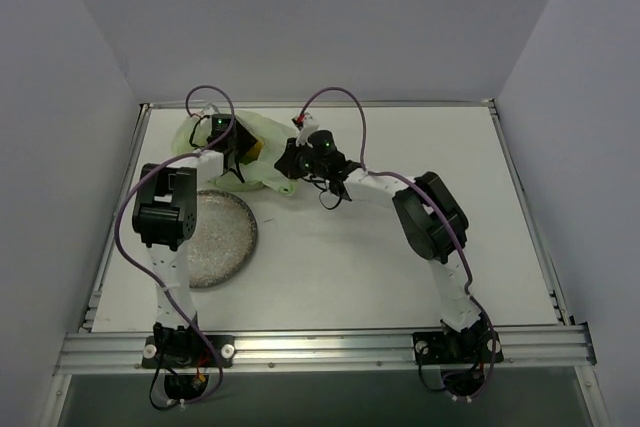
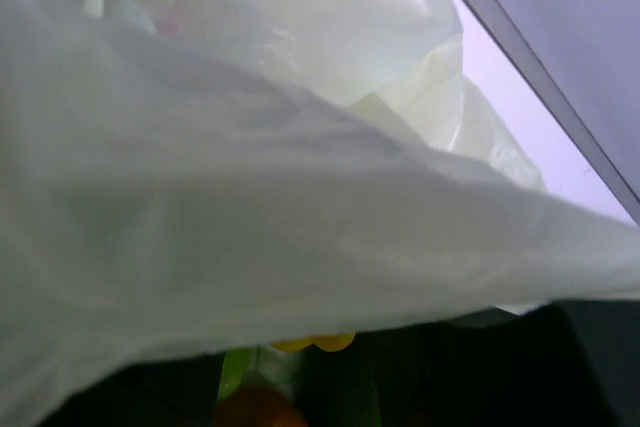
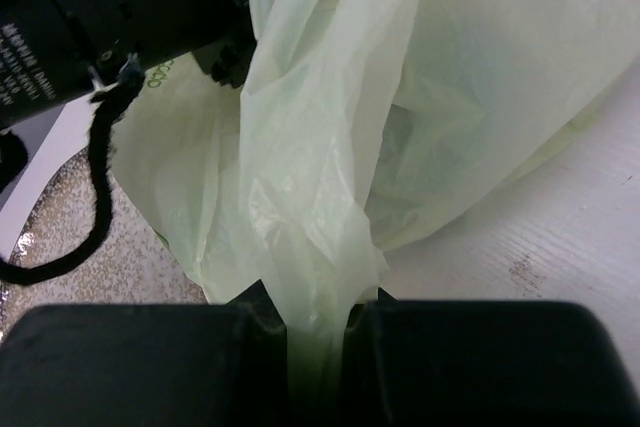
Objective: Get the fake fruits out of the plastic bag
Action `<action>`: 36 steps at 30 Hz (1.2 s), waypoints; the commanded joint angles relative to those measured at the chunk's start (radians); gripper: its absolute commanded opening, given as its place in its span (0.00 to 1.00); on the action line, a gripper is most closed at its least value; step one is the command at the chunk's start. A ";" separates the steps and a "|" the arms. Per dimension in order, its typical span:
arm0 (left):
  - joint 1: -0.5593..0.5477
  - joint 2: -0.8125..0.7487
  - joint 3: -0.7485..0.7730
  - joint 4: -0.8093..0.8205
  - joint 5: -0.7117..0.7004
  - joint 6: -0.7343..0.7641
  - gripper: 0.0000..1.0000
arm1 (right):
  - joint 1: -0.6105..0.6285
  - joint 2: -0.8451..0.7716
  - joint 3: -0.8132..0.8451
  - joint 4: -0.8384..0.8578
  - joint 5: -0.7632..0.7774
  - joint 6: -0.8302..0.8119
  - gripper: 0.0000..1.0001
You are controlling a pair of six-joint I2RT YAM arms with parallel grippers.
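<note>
The pale green plastic bag (image 1: 262, 152) lies at the back left of the table. My right gripper (image 1: 291, 163) is shut on a bunched fold of its film (image 3: 318, 247), held between the fingers (image 3: 150, 367). My left gripper (image 1: 236, 147) reaches into the bag's mouth. In the left wrist view the bag's film (image 2: 280, 207) covers most of the picture. Under its edge show a yellow fruit (image 2: 320, 343), an orange fruit (image 2: 255, 409) and a light green one (image 2: 235, 372). The left fingers are dark and unclear. A yellow spot (image 1: 257, 152) shows in the top view.
The grey speckled plate (image 1: 215, 237) lies just in front of the bag, near the left arm; it also shows in the right wrist view (image 3: 60, 217). The left arm's wrist (image 3: 100, 17) is close to the right gripper. The table's back rail (image 2: 540, 57) is near.
</note>
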State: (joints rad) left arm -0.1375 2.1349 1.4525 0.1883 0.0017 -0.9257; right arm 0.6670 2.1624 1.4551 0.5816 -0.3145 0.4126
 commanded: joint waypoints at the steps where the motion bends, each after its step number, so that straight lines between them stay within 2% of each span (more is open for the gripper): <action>1: 0.016 -0.137 -0.043 0.020 0.010 0.022 0.41 | -0.020 -0.033 -0.002 0.060 -0.018 0.006 0.00; 8: 0.041 -0.280 -0.119 -0.020 0.110 0.037 0.39 | -0.035 -0.036 -0.021 0.090 -0.015 0.038 0.00; 23: 0.067 -0.673 -0.343 -0.153 0.147 0.079 0.33 | -0.040 -0.070 -0.078 0.152 -0.020 0.092 0.00; 26: 0.070 -0.812 -0.418 -0.255 0.121 0.122 0.33 | -0.038 -0.088 -0.102 0.167 -0.014 0.098 0.00; 33: 0.076 -1.238 -0.659 -0.536 -0.132 0.169 0.32 | -0.032 -0.113 -0.139 0.204 -0.017 0.130 0.00; 36: 0.082 -1.297 -0.760 -0.561 -0.184 0.150 0.36 | -0.030 -0.118 -0.147 0.205 -0.021 0.134 0.00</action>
State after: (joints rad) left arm -0.0669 0.8707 0.7391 -0.2539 -0.0742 -0.7849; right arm 0.6346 2.1189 1.3155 0.7181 -0.3298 0.5312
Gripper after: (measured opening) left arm 0.468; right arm 0.001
